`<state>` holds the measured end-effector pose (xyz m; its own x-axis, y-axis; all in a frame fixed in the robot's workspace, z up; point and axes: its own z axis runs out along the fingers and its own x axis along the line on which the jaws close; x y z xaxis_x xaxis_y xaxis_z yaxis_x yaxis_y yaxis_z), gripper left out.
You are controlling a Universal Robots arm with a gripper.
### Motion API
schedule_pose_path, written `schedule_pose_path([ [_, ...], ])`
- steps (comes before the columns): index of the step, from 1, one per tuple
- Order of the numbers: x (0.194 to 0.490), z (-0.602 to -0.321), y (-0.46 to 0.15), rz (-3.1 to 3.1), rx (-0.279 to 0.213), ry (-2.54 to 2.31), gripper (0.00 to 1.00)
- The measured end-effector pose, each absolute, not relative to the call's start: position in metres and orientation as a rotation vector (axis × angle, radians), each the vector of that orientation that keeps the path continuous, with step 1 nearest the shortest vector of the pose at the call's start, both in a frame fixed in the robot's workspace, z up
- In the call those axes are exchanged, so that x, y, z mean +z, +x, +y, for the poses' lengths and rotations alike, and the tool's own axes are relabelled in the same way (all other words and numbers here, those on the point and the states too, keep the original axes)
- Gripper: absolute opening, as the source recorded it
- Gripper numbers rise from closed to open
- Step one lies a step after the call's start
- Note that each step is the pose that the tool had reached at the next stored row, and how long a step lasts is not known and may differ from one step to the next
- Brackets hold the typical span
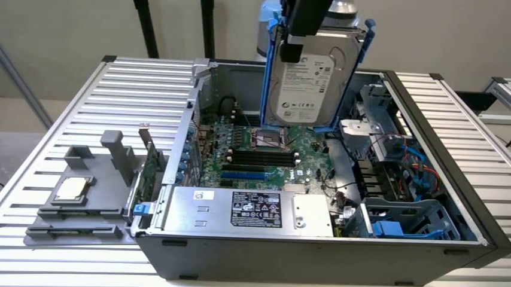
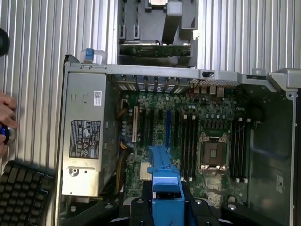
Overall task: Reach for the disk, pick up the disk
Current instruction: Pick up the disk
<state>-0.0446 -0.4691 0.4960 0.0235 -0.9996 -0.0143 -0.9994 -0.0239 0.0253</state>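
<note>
The disk (image 1: 310,89), a flat silver-grey drive with a white printed label and bright blue plastic rails, hangs upright in the upper middle of the exterior view, lifted clear above the open computer case (image 1: 447,197). The black claw (image 1: 307,36) is closed on its top edge and holds it; in the wrist view the blue rail (image 2: 165,188) juts out at bottom centre. Below lies the green motherboard (image 1: 264,155) with its square metal socket and dark memory slots. At lower centre sits the boxy silver power supply (image 1: 248,209) with a black label. The ribbed metal desk (image 1: 143,89) carries a grey holder with a small square chip (image 1: 72,188) at left. A hand (image 2: 5,117) and a keyboard (image 2: 21,190) sit at the wrist view's left edge.
</note>
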Motion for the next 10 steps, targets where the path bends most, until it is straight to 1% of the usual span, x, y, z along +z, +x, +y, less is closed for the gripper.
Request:
schedule_pose_path([
  [10,0.496,-0.485,-0.002,-2.189,-0.044,2.242,0.33],
])
